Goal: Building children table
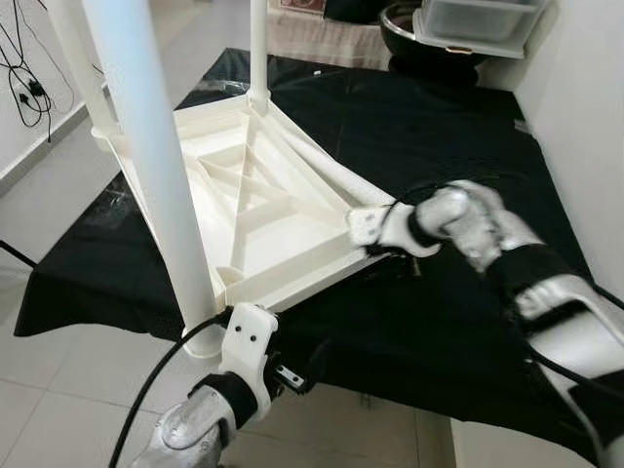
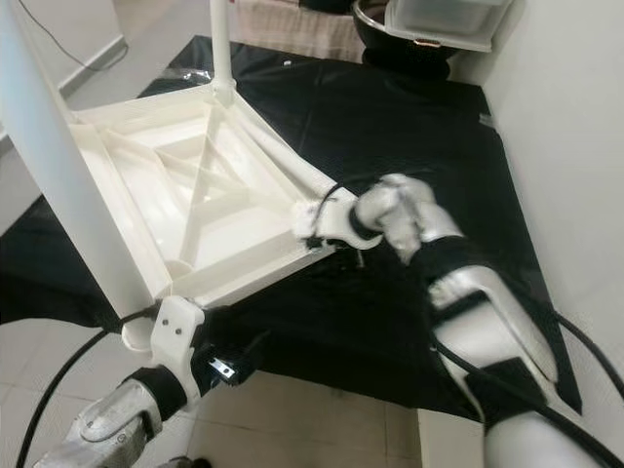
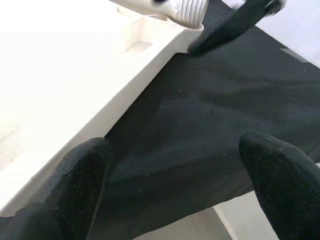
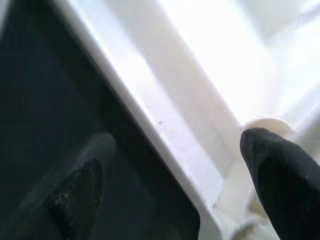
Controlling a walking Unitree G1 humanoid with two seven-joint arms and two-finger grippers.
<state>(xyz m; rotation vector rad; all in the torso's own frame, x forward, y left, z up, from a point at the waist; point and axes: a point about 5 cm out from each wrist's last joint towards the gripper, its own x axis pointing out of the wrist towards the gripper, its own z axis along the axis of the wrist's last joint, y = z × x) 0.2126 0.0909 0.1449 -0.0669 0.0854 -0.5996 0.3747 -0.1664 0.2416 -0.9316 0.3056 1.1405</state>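
- Black cloth [image 1: 429,146] covered the low platform; the white table top [image 1: 253,210] lay on it upside down, ribs up, w/ three legs already standing: one big near leg [image 1: 156,175], one at the far corner [image 1: 258,49], one at the left edge [image 1: 73,58].
- Fourth leg [image 1: 327,171] lay along the top's right edge, threaded end near the right-hand corner, not yet upright. Step in hand, as I judged it: get that leg seated in its corner socket.
- To do it well: keep the top from sliding on the cloth, bring the leg end square over the socket before turning, and avoid knocking the near leg w/ the left arm.
- Right arm reached in from the right, forearm low over the cloth, wrist bent toward the top.
- Right claw [image 4: 175,185] sat at that corner, fingers wide, straddling the top's rim — one finger [image 4: 75,190] outside over the cloth, the other [image 4: 275,175] inside by the round socket. Holding nothing.
- Left arm came up from below, near the base of the near leg.
- Left claw [image 3: 175,185] was wide too, empty, beside the top's near edge, pointing across the cloth.
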